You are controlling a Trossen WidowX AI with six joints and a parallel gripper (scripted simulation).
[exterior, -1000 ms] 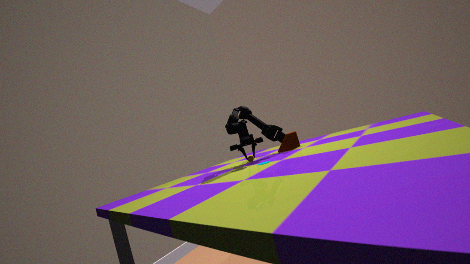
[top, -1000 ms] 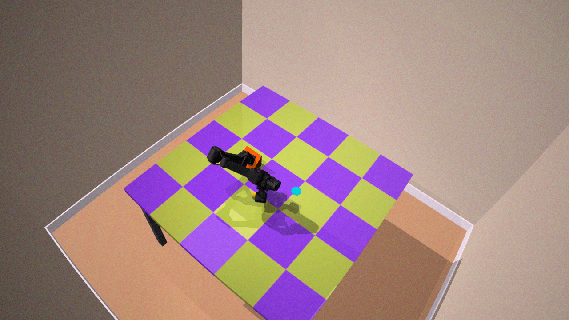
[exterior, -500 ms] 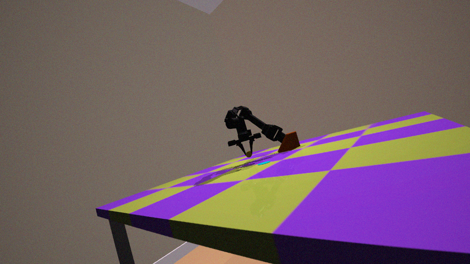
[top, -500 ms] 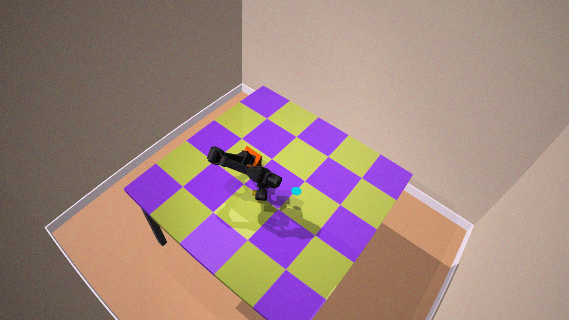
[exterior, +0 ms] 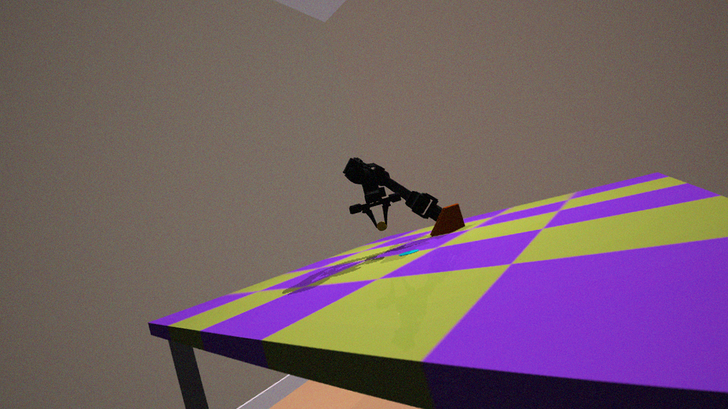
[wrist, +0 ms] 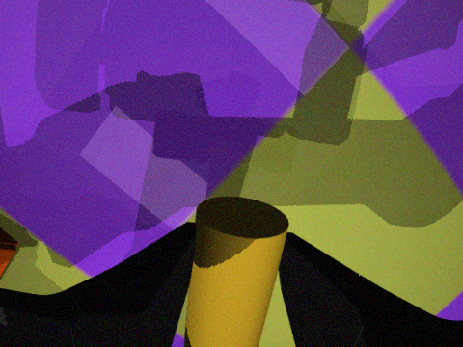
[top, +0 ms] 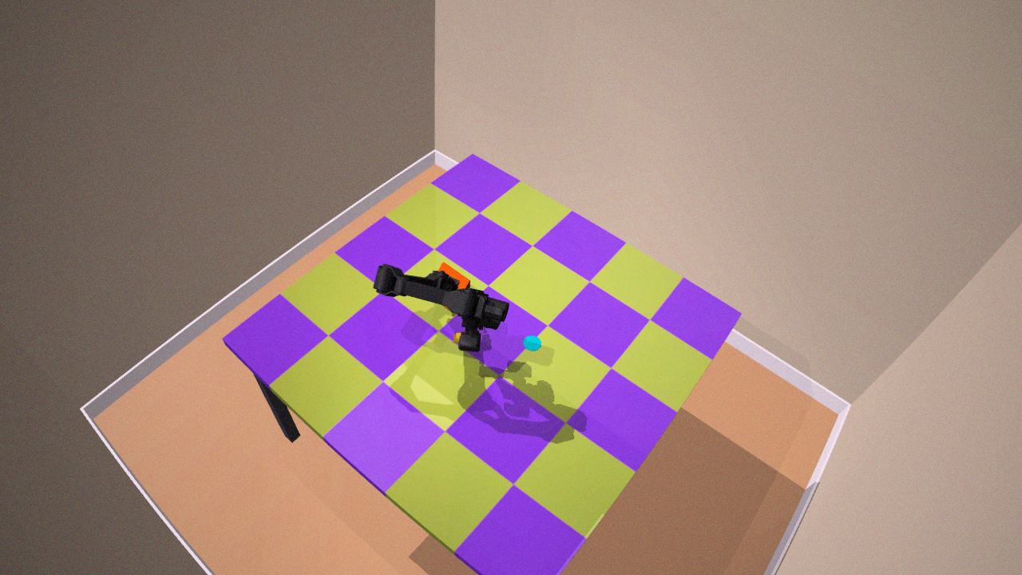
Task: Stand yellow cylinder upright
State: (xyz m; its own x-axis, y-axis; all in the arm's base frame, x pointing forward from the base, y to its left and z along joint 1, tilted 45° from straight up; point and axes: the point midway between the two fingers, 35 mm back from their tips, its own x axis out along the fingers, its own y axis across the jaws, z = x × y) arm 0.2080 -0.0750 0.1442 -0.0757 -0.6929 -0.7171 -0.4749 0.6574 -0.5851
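The yellow cylinder is held between the fingers of my gripper, which is shut on it. In the exterior view it hangs a little above the table, with one round end facing that camera. It lies about level, not upright. In the top view the gripper hides most of it. The cyan circle lies flat on the table, to the right of the gripper in the top view. It does not show in the wrist view.
The table has a purple and yellow-green checkered top. The orange base block of the arm stands behind the gripper, and a bit of it shows at the left edge of the wrist view. Arm shadows fall across the table.
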